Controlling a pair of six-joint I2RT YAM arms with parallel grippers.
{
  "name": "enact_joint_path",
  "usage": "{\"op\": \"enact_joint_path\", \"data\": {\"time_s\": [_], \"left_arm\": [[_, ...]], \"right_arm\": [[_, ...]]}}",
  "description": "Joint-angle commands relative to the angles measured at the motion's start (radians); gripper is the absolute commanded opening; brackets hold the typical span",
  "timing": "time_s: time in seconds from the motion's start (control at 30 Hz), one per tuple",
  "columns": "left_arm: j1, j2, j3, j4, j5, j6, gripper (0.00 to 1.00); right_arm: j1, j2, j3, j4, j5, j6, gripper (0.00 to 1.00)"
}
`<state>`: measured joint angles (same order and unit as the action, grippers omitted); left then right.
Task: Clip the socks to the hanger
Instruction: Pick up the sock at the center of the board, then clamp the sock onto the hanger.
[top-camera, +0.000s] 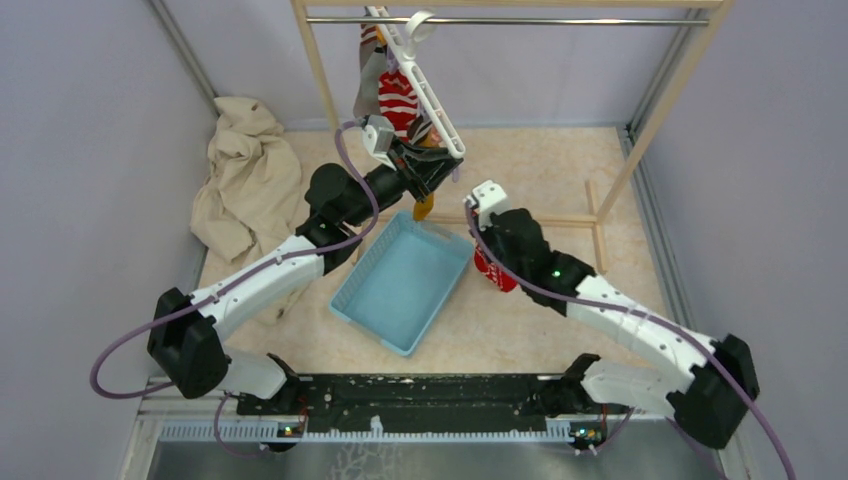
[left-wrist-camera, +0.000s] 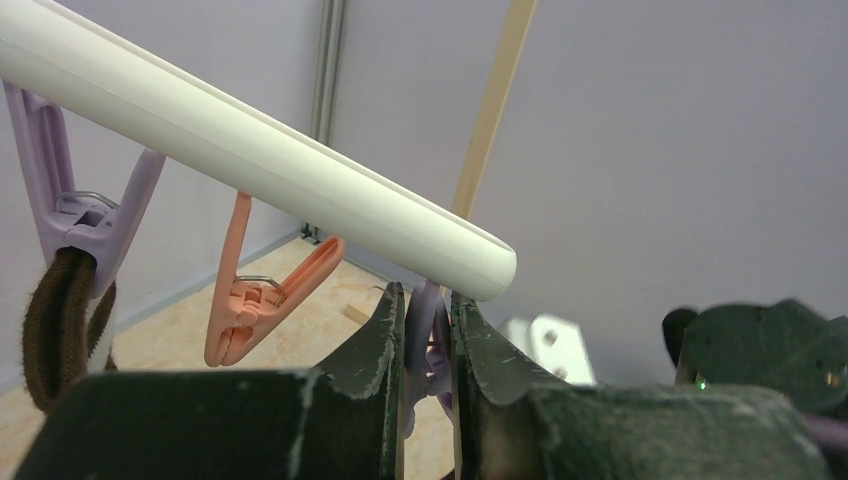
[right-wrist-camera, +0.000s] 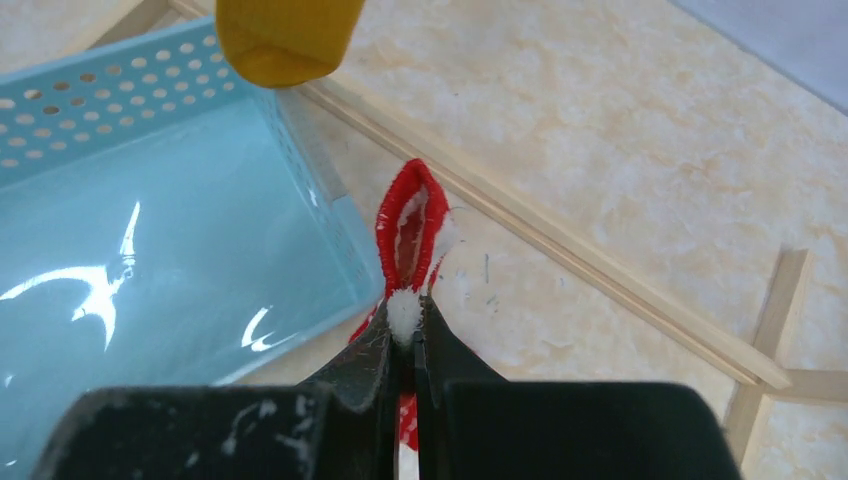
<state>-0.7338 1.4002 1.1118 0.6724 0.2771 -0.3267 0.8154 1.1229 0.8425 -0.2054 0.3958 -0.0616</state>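
The right gripper is closed tight on the cuff of the red sock, just beside the blue basket. Beyond it the mustard sock dangles. The left gripper squeezes a purple peg under the tilted white hanger, which is hooked on the rack rail.

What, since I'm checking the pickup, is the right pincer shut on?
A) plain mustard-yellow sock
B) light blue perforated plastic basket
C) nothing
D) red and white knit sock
D: the right wrist view shows the right pincer clamped on a fold of the red and white knit sock.
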Motion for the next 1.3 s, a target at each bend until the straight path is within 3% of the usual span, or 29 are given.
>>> {"op": "enact_joint_path", "data": {"time_s": [0.0, 0.1, 0.37, 0.77, 1.1, 1.27], "left_arm": [[0.007, -0.014, 0.001, 0.001, 0.020, -0.009, 0.00], [0.008, -0.020, 0.000, 0.001, 0.024, -0.008, 0.00], [0.010, -0.022, 0.016, 0.004, 0.051, -0.017, 0.00], [0.009, -0.050, 0.019, 0.003, 0.101, -0.037, 0.00], [0.010, -0.079, 0.022, -0.003, 0.157, -0.064, 0.00], [0.010, -0.080, 0.037, -0.013, 0.180, -0.073, 0.00]], "right_arm": [[-0.126, -0.203, -0.068, 0.080, -0.334, -0.046, 0.00], [-0.164, -0.289, -0.065, 0.079, -0.487, -0.031, 0.00], [-0.174, -0.328, 0.007, 0.023, -0.797, -0.003, 0.00], [-0.210, -0.286, 0.129, 0.077, -1.119, 0.042, 0.00], [-0.437, -0.171, 0.060, 0.583, -1.490, 0.403, 0.00], [-0.576, -0.115, -0.032, 1.145, -1.646, 0.837, 0.00]]}}
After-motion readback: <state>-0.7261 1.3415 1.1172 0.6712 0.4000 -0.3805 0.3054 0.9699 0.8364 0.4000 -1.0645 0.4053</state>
